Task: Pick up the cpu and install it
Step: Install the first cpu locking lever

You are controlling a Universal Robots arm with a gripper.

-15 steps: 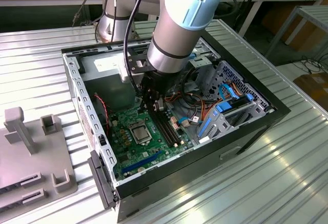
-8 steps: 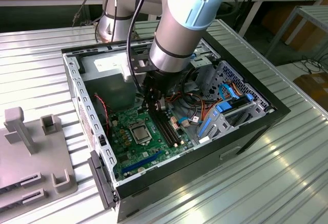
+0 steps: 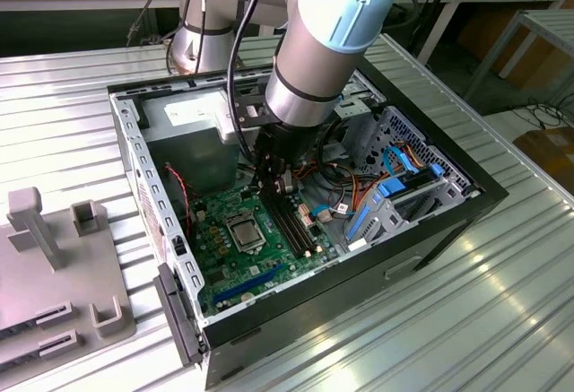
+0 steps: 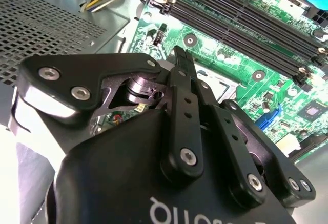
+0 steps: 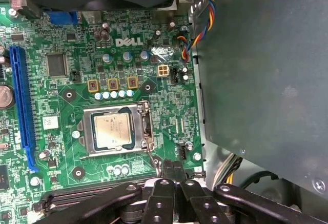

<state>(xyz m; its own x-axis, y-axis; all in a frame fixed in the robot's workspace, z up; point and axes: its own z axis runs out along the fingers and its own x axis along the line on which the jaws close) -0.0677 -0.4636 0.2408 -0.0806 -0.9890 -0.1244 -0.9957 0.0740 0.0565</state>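
The cpu, a silvery square chip, lies flat inside the metal-framed socket on the green motherboard. In the exterior view the cpu sits mid-board inside the open computer case. My gripper hangs over the board just beside the socket's lever side, apart from the chip. Its two black fingers are pressed together with nothing between them. In the second wrist view the gripper points down at the board near the socket's edge. In the exterior view the gripper is low inside the case.
Black memory slots run beside the socket. A blue expansion slot lies on the board's other side. A grey metal box and coloured wires stand close by. The case walls ring the board. A grey fixture rests outside.
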